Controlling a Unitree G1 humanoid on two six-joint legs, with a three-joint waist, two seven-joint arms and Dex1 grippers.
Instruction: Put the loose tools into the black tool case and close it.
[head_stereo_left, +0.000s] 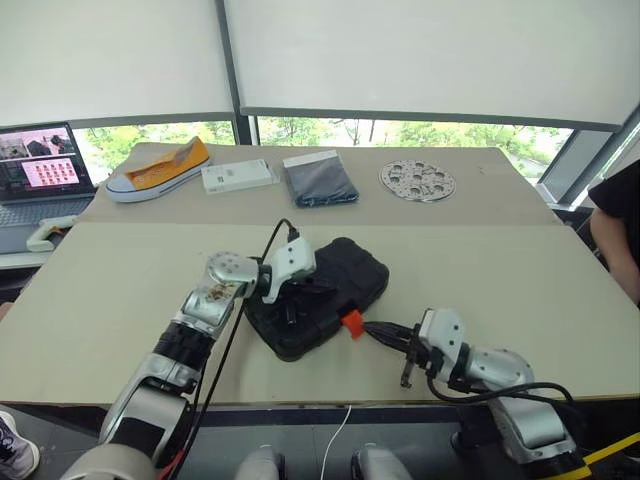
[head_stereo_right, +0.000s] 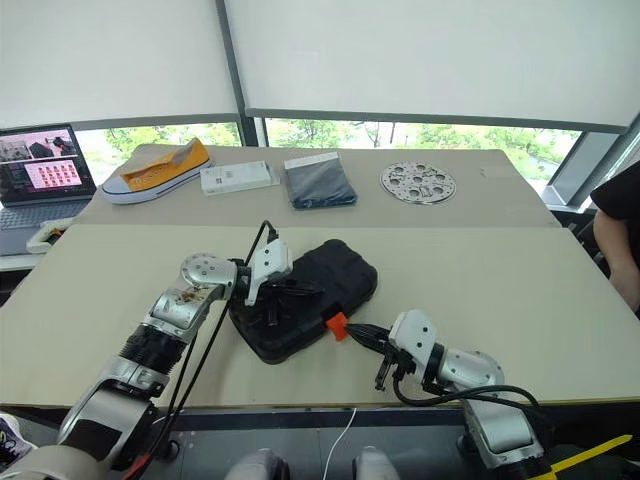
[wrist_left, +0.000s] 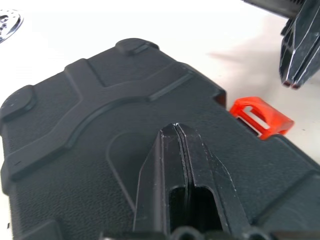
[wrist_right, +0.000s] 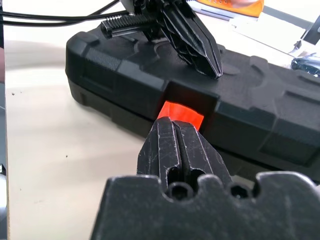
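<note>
From my head, the black tool case (head_stereo_left: 320, 296) lies closed near the table's (head_stereo_left: 520, 270) front edge. My left pincer (head_stereo_left: 296, 306), fingers together, rests on its lid. My right pincer (head_stereo_left: 378, 331), also pressed together and empty, points at the orange latch (head_stereo_left: 351, 322).

My left wrist shows the tips on the lid.

My right wrist shows my tips just before the latch.

Behind: a shoe (head_stereo_left: 160, 168), a folded cloth (head_stereo_left: 319, 180), a metal disc (head_stereo_left: 417, 180).
</note>
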